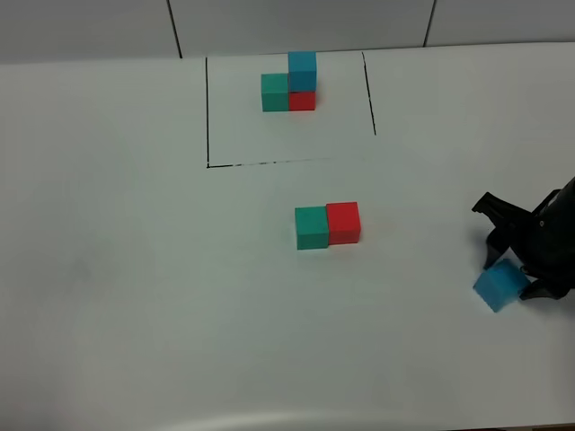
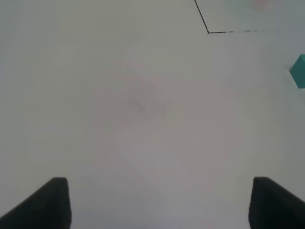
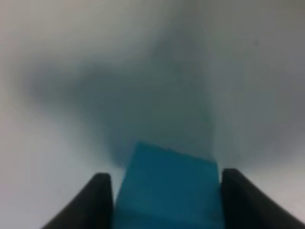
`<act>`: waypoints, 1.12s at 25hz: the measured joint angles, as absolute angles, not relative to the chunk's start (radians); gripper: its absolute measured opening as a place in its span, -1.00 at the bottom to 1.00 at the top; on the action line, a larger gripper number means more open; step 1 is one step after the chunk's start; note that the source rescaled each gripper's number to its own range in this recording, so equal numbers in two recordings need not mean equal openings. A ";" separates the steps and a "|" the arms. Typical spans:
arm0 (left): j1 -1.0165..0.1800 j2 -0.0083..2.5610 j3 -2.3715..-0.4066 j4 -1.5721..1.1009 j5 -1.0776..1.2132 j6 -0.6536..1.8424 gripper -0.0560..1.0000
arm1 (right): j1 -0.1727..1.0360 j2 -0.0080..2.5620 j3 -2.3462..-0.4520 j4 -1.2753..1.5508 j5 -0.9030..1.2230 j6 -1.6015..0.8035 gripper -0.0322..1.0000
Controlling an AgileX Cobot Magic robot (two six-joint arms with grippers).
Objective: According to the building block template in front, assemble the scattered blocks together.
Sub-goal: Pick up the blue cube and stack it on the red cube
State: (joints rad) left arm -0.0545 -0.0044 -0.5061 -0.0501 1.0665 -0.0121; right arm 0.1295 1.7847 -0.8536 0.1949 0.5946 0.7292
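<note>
The building block template stands at the back inside thin black lines (image 1: pixel 207 112): a teal-green cube (image 1: pixel 274 92) joined to a red cube (image 1: pixel 303 101), with a blue cube (image 1: pixel 302 70) on the red one. Of the scattered blocks, the teal-green cube (image 1: pixel 312 227) and the red cube (image 1: pixel 343 223) sit side by side and touching mid-table. The sky blue cube (image 1: pixel 500 285) is at the right, turned askew, between the fingers of my right gripper (image 1: pixel 514 274). In the right wrist view both fingers (image 3: pixel 97 200) press the blue cube (image 3: pixel 167 191). My left gripper (image 2: pixel 162 205) is open over bare table.
The white table (image 1: pixel 135 269) reaches to the near edge. In the left wrist view a corner of the black lines (image 2: pixel 208 32) and an edge of the teal-green cube (image 2: pixel 299 71) show. The left arm does not show in the exterior high view.
</note>
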 joint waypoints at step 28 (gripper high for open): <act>-0.054 -0.004 -0.506 -0.050 1.067 -0.012 0.52 | 0.540 2.033 -1.674 0.046 1.127 0.080 -0.92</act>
State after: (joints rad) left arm -0.0545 -0.0044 -0.5061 -0.0501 1.0665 -0.0121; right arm 0.5400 2.0335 -1.6738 0.0461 1.1270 0.0796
